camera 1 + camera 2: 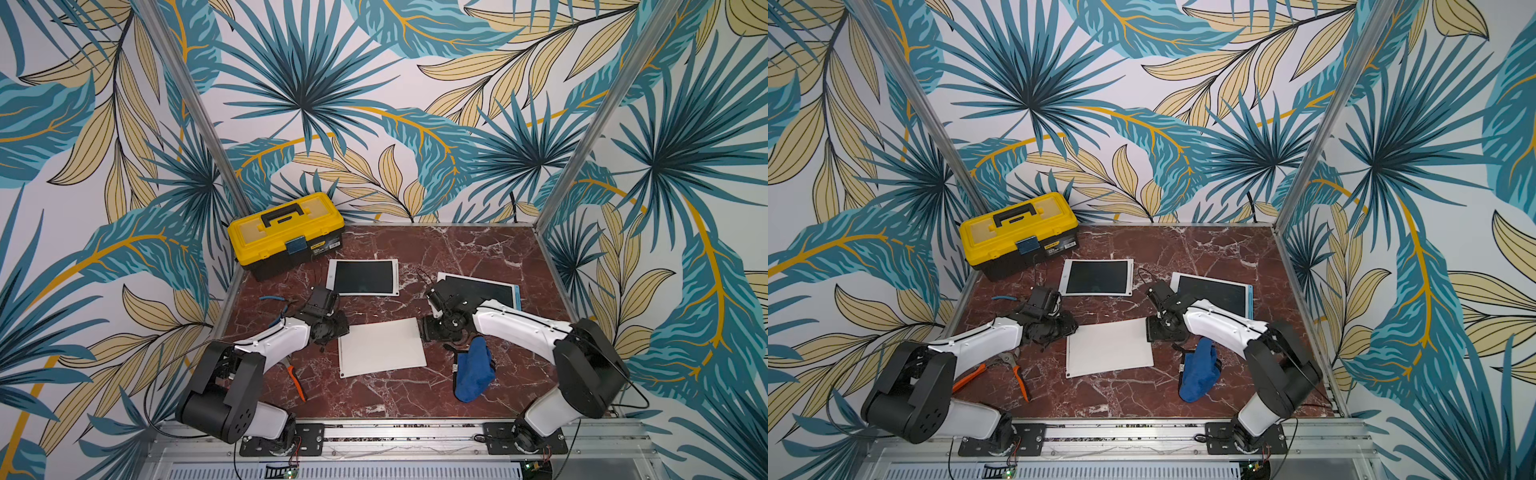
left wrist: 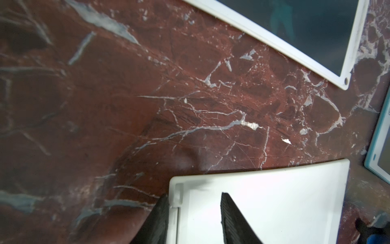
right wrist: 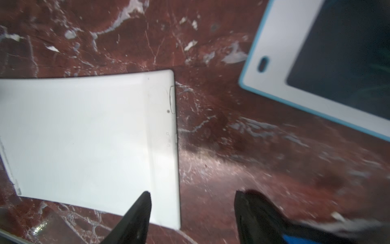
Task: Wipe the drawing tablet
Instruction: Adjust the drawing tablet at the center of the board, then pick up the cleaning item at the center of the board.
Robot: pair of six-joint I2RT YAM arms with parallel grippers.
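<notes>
A white drawing tablet point(image 1: 380, 347) point(image 1: 1108, 347) lies flat mid-table with its plain white side up. My left gripper point(image 1: 338, 327) point(image 2: 194, 194) is open at its far left corner. One finger point(image 2: 160, 211) stands against the tablet's edge and the other is over the white face point(image 2: 274, 200). My right gripper point(image 1: 428, 328) point(image 3: 193, 192) is open at the tablet's right edge. One of its fingers is over the white face point(image 3: 84, 137) and the other is over bare table. A crumpled blue cloth point(image 1: 473, 370) point(image 1: 1198, 370) lies on the table just in front of the right gripper, held by neither.
A white-framed tablet with a dark screen point(image 1: 363, 276) point(image 2: 295, 31) lies behind the middle one. A blue-edged tablet point(image 1: 486, 289) point(image 3: 327, 74) lies at the back right, partly under the right arm. A yellow toolbox point(image 1: 286, 232) stands back left. Blue pliers point(image 1: 272, 298) and orange pliers point(image 1: 1000, 370) lie near the left arm.
</notes>
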